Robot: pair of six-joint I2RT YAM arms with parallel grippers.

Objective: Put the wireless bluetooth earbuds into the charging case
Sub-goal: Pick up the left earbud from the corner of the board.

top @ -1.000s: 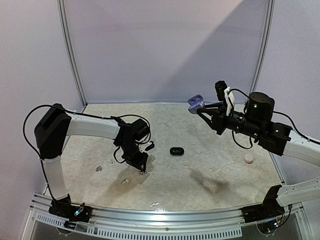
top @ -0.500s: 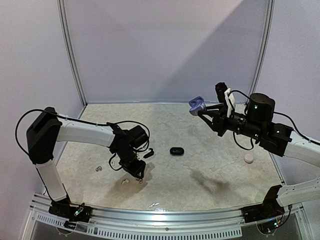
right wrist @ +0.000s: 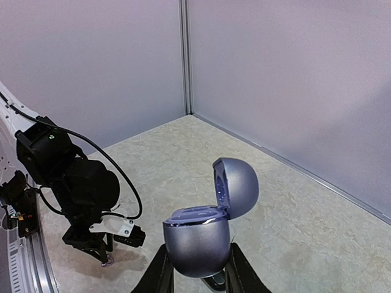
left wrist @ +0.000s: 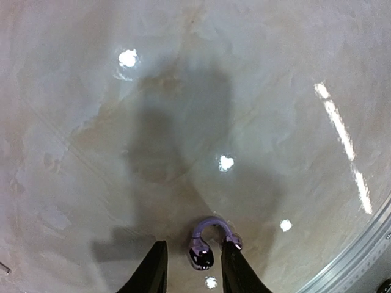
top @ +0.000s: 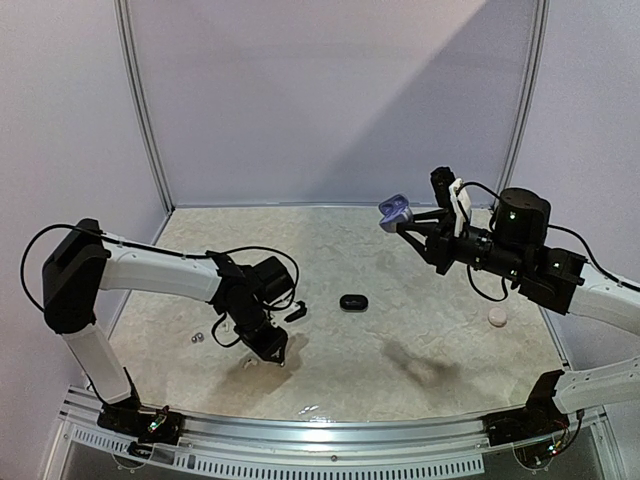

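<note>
A small glossy purple-grey earbud (left wrist: pixel 204 245), shaped like a C-clip, lies on the marbled table between the fingers of my left gripper (left wrist: pixel 194 245). Those fingers stand apart around it: the left finger (left wrist: pixel 156 265) shows a gap to the earbud and the right one is at its end. From above, the left gripper (top: pixel 278 357) is low over the table near the front. My right gripper (right wrist: pixel 197 264) is shut on the round blue-grey charging case (right wrist: pixel 197 239), held in the air with its lid (right wrist: pixel 237 186) hinged open. That case (top: pixel 394 210) hangs over the back right.
A black oval case (top: pixel 353 302) lies mid-table. A pale round case (top: pixel 497 317) sits at the right. One tiny earbud (top: pixel 198 337) lies left of the left gripper and a whitish one (top: pixel 251 363) beside it. The metal front rail (top: pixel 320 440) is close.
The left arm has swung nearer the front edge, and its jaws have widened slightly. The right arm and the case have barely moved.
</note>
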